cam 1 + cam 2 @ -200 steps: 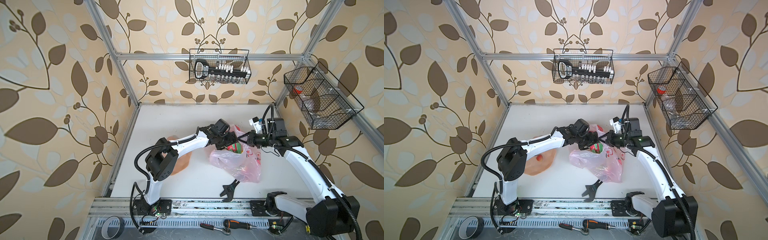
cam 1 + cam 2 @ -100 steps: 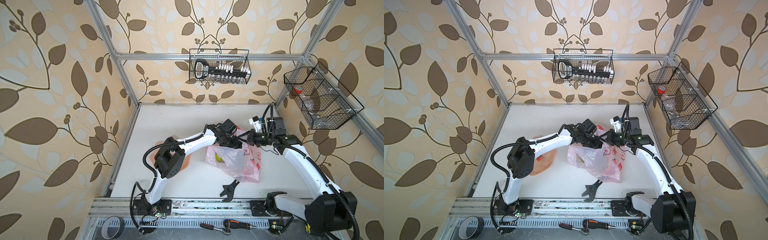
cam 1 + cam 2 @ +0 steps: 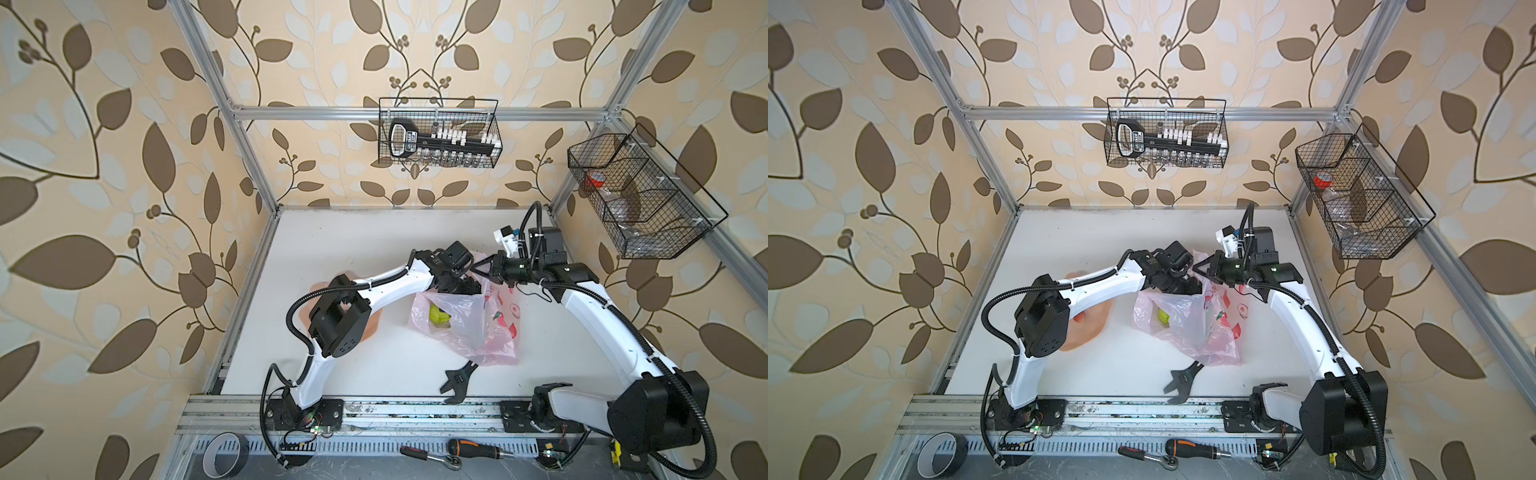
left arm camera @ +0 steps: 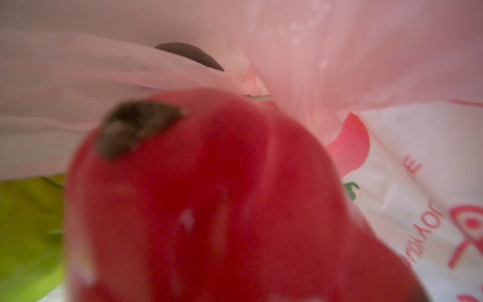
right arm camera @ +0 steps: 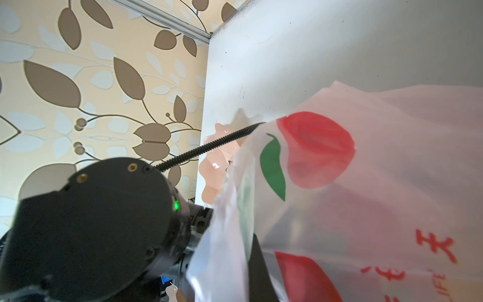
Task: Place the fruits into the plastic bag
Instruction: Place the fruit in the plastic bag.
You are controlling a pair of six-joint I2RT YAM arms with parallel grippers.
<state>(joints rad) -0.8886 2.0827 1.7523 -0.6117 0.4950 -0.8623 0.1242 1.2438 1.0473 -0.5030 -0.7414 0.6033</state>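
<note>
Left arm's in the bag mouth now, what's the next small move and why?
Probably open the left gripper to let go of the red fruit: it is already inside the plastic bag beside the green piece, and the right gripper pinches the rim up.

The back of the table (image 3: 374, 237) is bare and gives wide room to pass. The mouth of the plastic bag (image 3: 469, 332) is crowded by the left gripper (image 3: 467, 287) and a red fruit (image 4: 222, 209), with the right gripper (image 3: 478, 268) at its rim. In front, a wrench (image 3: 457, 380) lies just beside the bag.
</note>
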